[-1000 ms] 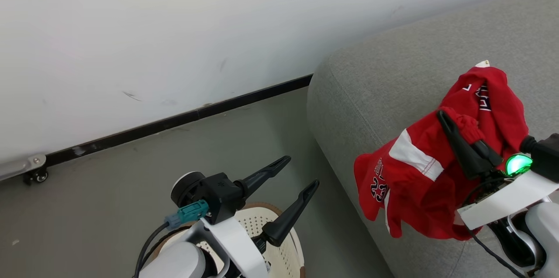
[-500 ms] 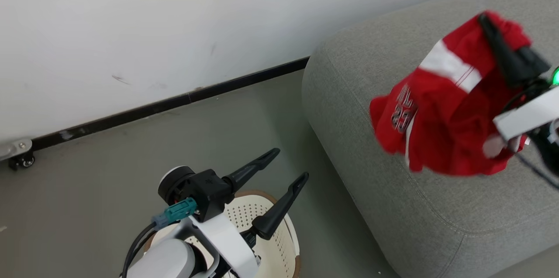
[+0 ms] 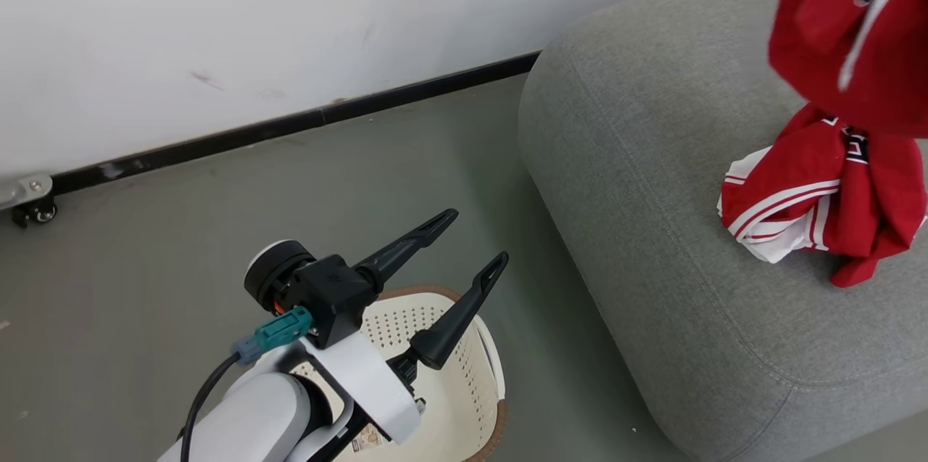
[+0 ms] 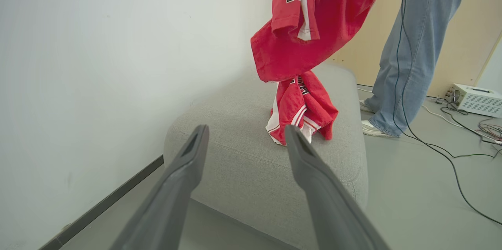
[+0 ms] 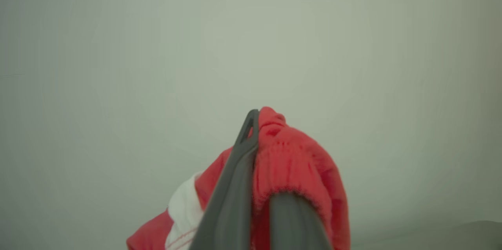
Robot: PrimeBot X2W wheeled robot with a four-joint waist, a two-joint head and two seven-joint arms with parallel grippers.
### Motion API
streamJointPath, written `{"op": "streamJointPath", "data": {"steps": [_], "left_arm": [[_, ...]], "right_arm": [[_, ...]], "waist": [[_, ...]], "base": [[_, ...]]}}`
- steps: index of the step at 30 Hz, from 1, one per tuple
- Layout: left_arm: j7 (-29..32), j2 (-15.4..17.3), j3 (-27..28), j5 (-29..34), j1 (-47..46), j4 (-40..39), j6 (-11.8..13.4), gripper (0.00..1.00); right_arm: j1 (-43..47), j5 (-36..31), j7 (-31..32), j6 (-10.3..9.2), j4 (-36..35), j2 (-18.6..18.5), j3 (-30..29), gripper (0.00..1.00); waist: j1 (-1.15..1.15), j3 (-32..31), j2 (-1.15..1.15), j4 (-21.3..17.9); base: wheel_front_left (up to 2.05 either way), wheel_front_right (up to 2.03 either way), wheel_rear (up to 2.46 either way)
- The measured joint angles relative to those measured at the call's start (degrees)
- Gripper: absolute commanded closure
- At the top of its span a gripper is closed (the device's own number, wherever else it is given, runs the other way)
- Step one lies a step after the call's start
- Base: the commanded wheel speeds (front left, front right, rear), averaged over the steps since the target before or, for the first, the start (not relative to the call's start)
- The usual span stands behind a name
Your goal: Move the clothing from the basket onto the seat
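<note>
the right fingers (image 5: 235,171) are clenched on a red jersey (image 3: 848,34), dangling it at one o'clock above the seat (image 3: 652,157) where a second jersey (image 3: 834,208) lies, likely to drop it alongside, while the left fingers (image 3: 406,255) hang spread and empty over the basket (image 3: 464,382) at six o'clock.

Bright even light, right wrist view hazy

White forearm (image 3: 254,418), black wrist (image 3: 330,295), teal connector (image 3: 279,331), black cable (image 3: 197,407), dark two-fingered left hand (image 3: 476,236)
</note>
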Motion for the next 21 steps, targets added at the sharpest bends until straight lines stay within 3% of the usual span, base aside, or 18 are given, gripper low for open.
{"op": "streamJointPath", "data": {"steps": [10,21], "left_arm": [[1.4,0.4,0.1,0.5,-2.0,-2.1,0.0,0.00],[2.4,0.8,0.2,1.0,-3.7,-3.2,0.0,0.00]], "right_arm": [[-3.1,-2.5,0.5,0.00,8.4,-2.5,-4.0,1.00],[5.8,-3.7,-1.7,0.00,20.7,0.6,-6.1,1.00]], "waist": [[0.00,3.3,0.00,1.2],[0.00,6.8,0.00,1.7]], "base": [[0.00,0.00,0.00],[0.00,0.00,0.00]]}}
